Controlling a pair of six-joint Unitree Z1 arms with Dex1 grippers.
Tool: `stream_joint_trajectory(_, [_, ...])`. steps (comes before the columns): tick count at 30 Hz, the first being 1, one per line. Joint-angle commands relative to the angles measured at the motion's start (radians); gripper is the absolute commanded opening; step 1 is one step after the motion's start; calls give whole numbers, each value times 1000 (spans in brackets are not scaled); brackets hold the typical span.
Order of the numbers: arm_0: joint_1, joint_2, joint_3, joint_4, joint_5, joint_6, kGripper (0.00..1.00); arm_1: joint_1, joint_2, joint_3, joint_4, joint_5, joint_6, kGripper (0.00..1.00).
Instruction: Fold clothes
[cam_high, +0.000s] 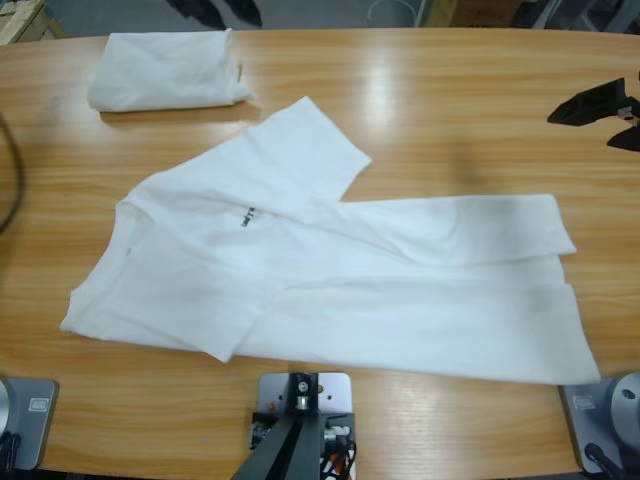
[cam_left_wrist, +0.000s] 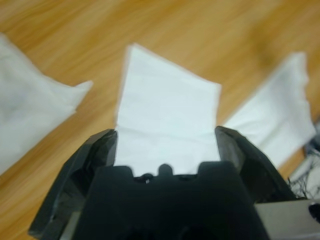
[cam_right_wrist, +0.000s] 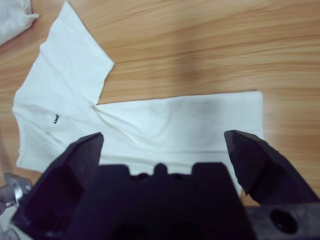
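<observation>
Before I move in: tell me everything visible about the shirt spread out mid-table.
The spread T-shirt is plain white, cotton-looking, lying flat on the wooden table. Neck points left with a small dark label; one sleeve sticks out toward the far edge. One long side is folded over the body. Neither gripper touches it; the folded bundle lies apart.

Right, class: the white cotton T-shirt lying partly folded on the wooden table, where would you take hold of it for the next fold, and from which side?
Probably grip the white cotton T-shirt at its hem corners on the high view's right, coming in from that edge. The body lies flat and doubled lengthwise there, so the straight hem lifts cleanly toward the neck label. Both grippers look open.
</observation>
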Motion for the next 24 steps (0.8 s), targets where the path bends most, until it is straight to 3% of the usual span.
stream_joint_trajectory(1, [-20,305,-313,110,134,-128,734,-26,67,126,-127,99,-15,991])
stream_joint_trajectory(5, [-14,411,-409,112,52,-141,747,-26,90,176,-179,106,-15,991])
stream_joint_trajectory(11, [-32,479,-536,112,57,-146,757,-26,118,223,-233,119,-11,987])
stream_joint_trajectory(16, [-35,500,-546,114,37,-154,757,-26,139,224,-254,122,-6,987])
stream_joint_trajectory(24, [-35,541,-550,112,-109,-183,747,-26,151,230,-266,125,-2,987])
